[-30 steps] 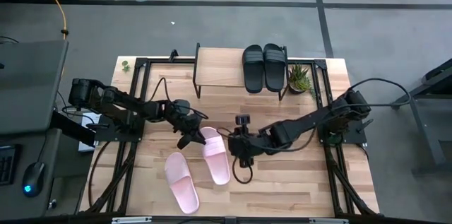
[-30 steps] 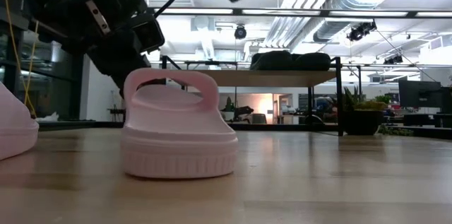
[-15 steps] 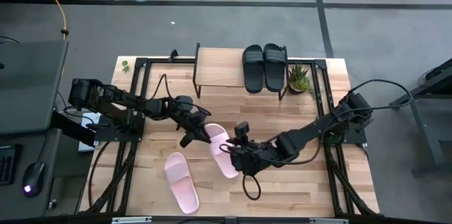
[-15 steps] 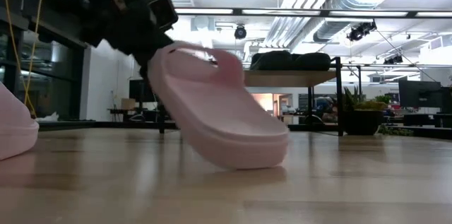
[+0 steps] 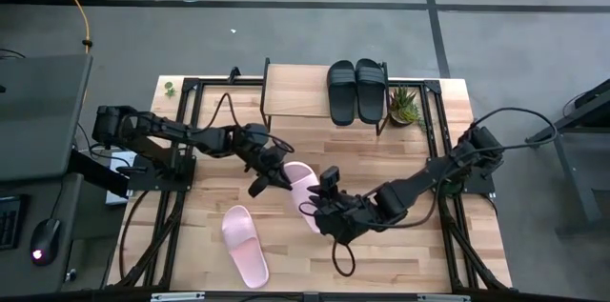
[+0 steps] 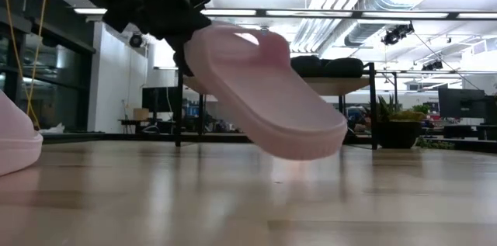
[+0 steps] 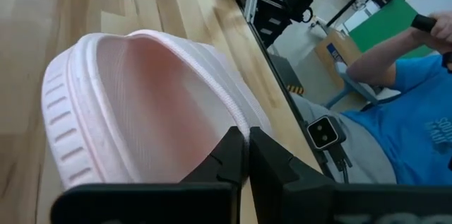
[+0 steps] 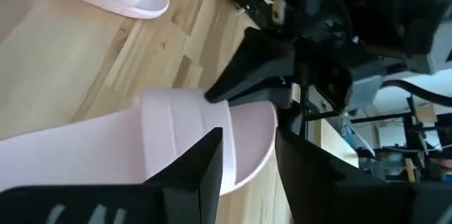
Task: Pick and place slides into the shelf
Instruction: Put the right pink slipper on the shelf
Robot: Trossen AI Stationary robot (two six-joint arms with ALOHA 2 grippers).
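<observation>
High view shows both arms meeting over the middle of the desk (image 5: 400, 254), only the left one holding a light pink slide (image 5: 307, 195). The left gripper (image 5: 270, 180) has its jaws pinched narrow on the thin edge of that slide's strap, which the left wrist view shows squeezed between the two dark fingers (image 7: 233, 155). The right gripper (image 5: 324, 209) hovers above the slide with its jaws partly spread and nothing between its fingers. From the low view the slide hangs clear of the desk, tilted heel-down; the grip on the strap probably keeps this floppy, long shape from swinging as it travels. Its mate, the second pink slide (image 5: 246, 245), lies flat on the desk nearer the front edge, apart from both arms. The shelf (image 5: 295, 92) stands at the far side of the desk, with the black slides (image 5: 356, 90) side by side on the right part of its top board, just beside a small potted plant (image 5: 404, 106). That leaves the board's left part bare, the likely spot for the pink pair, so the task looks about half done.
</observation>
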